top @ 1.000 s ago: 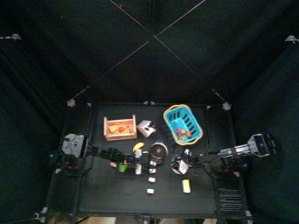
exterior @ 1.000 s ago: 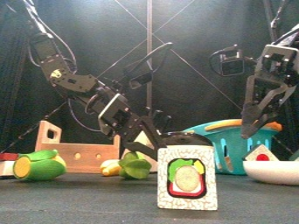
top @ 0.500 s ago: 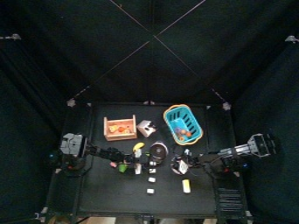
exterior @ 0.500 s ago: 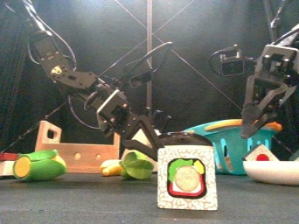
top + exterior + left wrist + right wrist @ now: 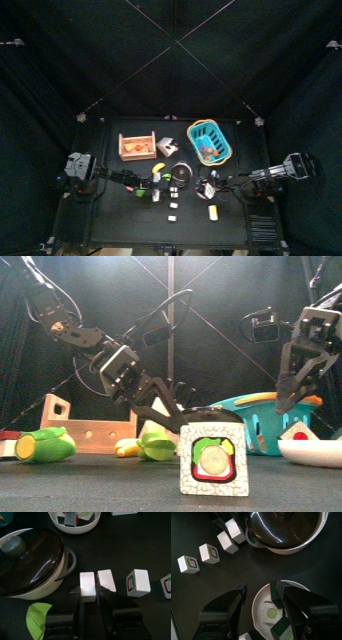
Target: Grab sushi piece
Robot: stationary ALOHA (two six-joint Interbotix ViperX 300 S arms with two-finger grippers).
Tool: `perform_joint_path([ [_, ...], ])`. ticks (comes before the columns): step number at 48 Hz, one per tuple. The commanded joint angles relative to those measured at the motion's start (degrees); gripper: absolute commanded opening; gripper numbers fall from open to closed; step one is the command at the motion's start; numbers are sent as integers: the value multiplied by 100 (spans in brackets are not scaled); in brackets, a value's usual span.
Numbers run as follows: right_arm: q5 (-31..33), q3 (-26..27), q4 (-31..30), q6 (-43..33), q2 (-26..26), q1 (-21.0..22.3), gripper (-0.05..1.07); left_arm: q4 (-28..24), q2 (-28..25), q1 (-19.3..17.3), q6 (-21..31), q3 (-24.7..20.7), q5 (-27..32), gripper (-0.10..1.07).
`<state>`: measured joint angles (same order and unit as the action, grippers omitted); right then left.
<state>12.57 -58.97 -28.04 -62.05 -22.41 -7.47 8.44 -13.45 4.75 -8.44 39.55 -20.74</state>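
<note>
In the left wrist view, my left gripper [image 5: 92,594] is shut on a white sushi piece [image 5: 87,585] that lies on the table beside the black pot [image 5: 30,562]. A second white piece [image 5: 106,580] stands beside the held one. Another sushi piece [image 5: 138,580] with a coloured centre lies further along the row. From above, the left gripper [image 5: 158,186] sits just left of the pot [image 5: 178,172]. My right gripper [image 5: 268,597] hangs open over a white plate [image 5: 261,619] with sushi on it. A sushi piece [image 5: 214,460] stands nearer the table's front edge.
A teal basket [image 5: 210,141] and a wooden crate [image 5: 136,147] stand at the back of the table. A white bowl [image 5: 77,522] with pieces in it is to the right of the pot. A green toy [image 5: 47,444] lies at the front left.
My left jaws have closed in onto the white sushi piece. In the front view the left arm's wrist has risen somewhat. The right arm has stayed still.
</note>
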Motion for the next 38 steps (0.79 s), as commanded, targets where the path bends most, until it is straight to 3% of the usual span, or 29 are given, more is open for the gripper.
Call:
perform_joint_path([
  [1,-35,44,18,-9,-35,-9,86,-9,167,-9,0,-26,-18,52],
  [38,-35,44,53,-9,70,-18,86,9,404,-9,-9,237,-79,52],
])
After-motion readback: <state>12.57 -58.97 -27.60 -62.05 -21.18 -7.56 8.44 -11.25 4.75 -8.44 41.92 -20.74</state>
